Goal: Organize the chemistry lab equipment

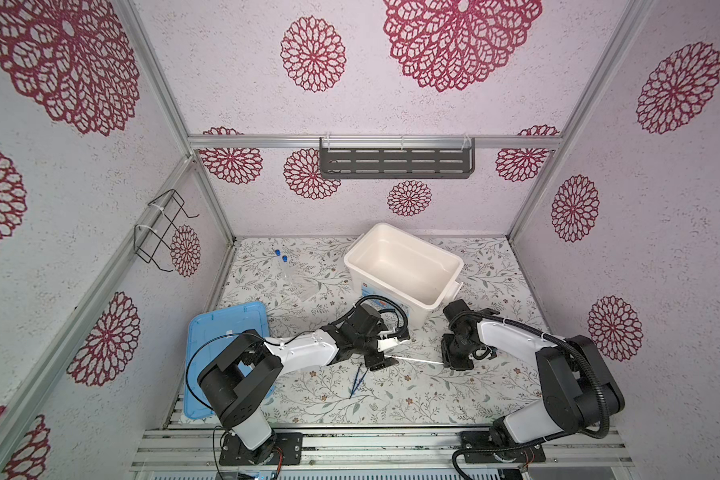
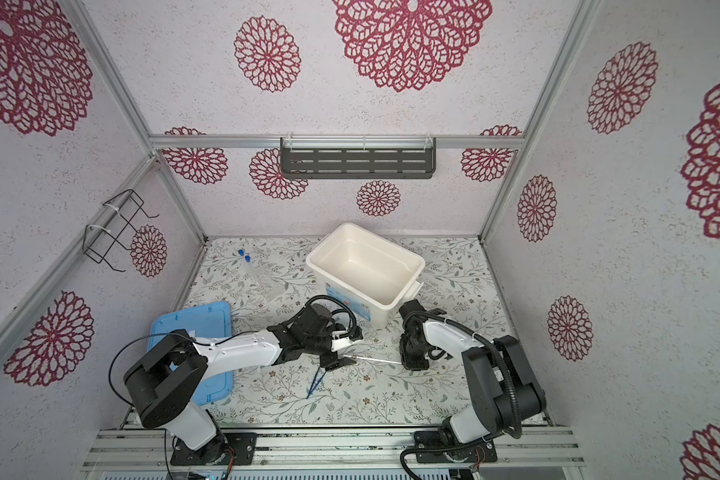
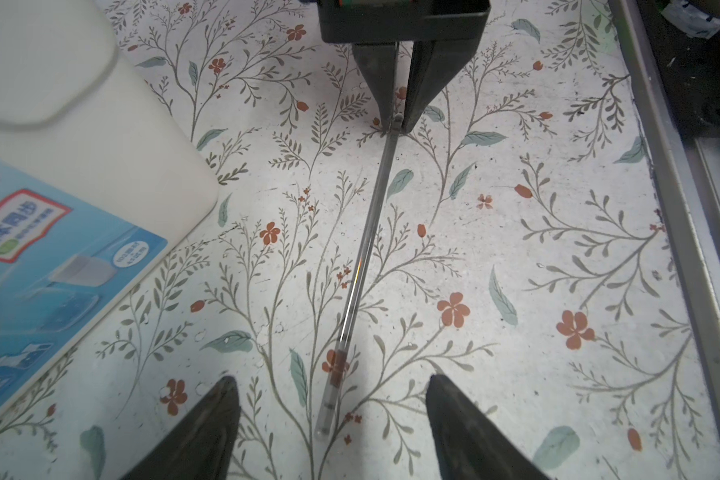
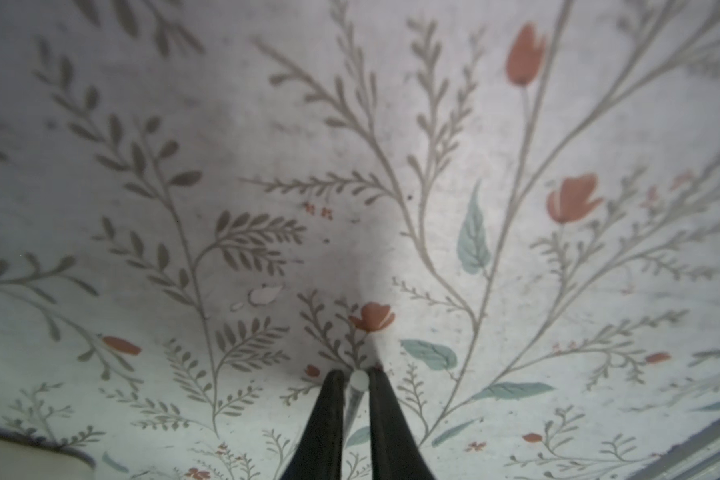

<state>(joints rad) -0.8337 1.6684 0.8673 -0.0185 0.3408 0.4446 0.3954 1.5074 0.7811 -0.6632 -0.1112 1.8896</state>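
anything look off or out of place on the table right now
A few clear drops spilled on the mat, nothing broken. The blue lid lies off the white tub, flat at the mat's front left corner. The tub sits skewed and empty. The thin rod is pinched at one tip by the right gripper, the open left gripper straddling its other end.

I have the rod (image 1: 414,360) on the table (image 1: 474,395) before the tub (image 1: 400,266), tweezers (image 1: 357,381) just before its left end, tubes (image 1: 287,270) behind left, lid (image 1: 242,318) far left.
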